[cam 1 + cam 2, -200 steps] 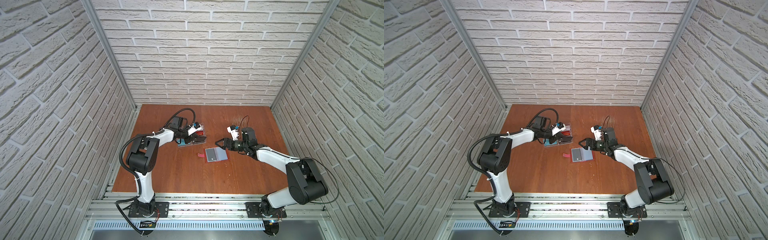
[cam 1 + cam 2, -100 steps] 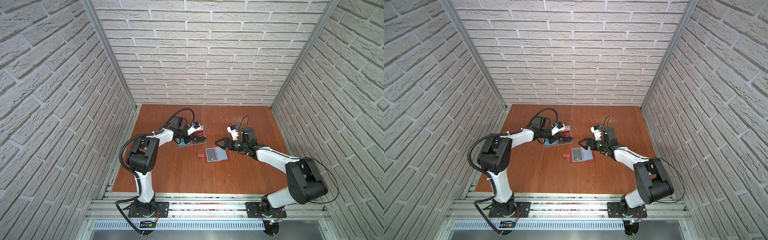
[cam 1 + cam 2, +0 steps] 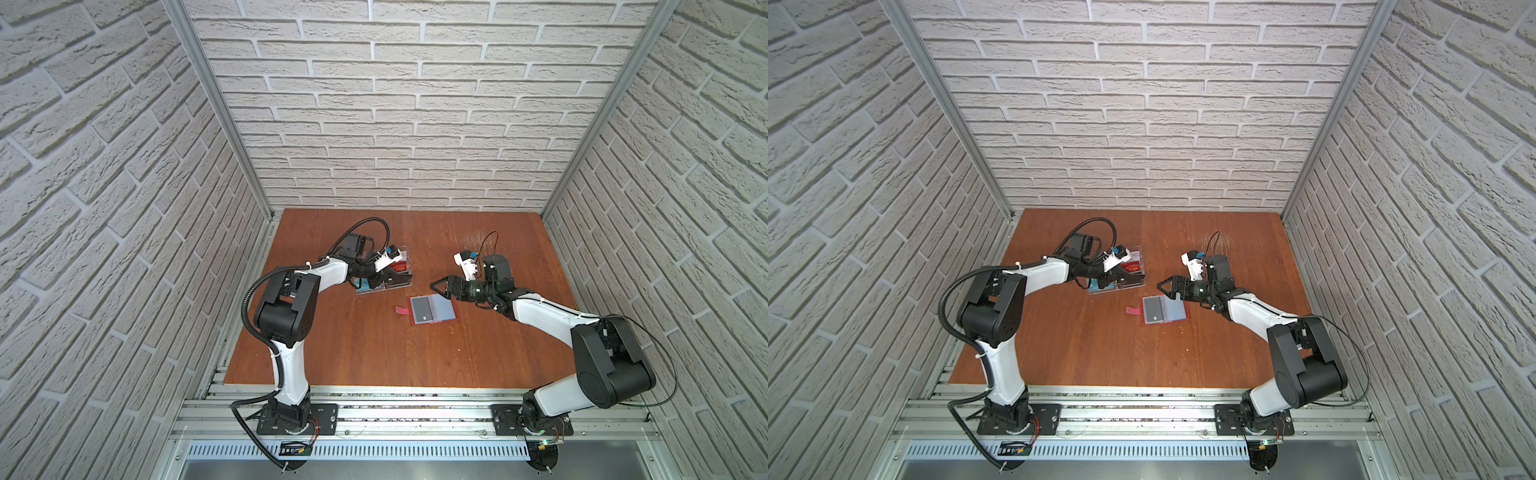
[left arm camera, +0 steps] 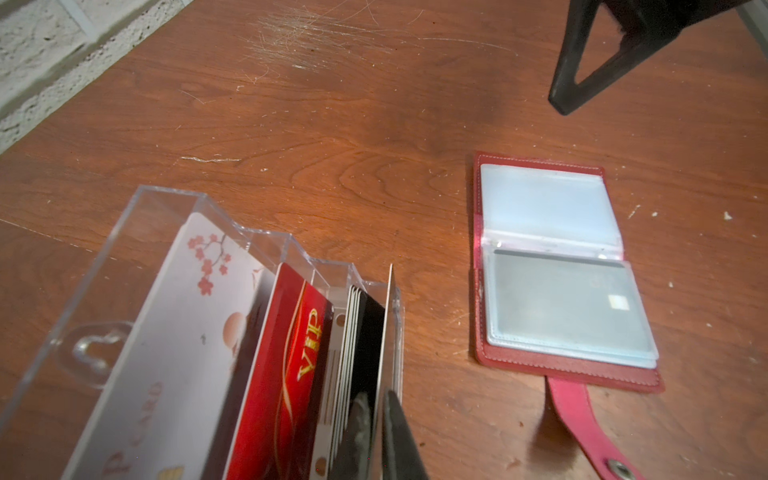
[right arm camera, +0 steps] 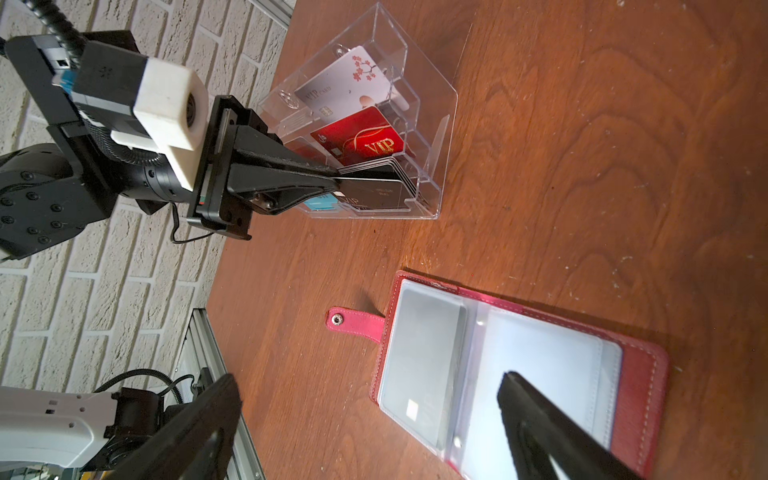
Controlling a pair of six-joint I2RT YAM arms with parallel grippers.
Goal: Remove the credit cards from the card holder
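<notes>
Cards [image 4: 561, 307]: still pinching one edge-on in tray [image 5: 446, 137] at holder's [image 3: 444, 308] 10 o'clock with left end effector [image 5: 336, 179], right end effector [image 3: 439, 289] spread; no release yet, leaving one sleeved.

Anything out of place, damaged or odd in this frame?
Nothing spilled or broken. The wooden table shows a patch of pale scratches near the back wall and white specks beside the open card holder. One grey credit card sits in a sleeve.
</notes>
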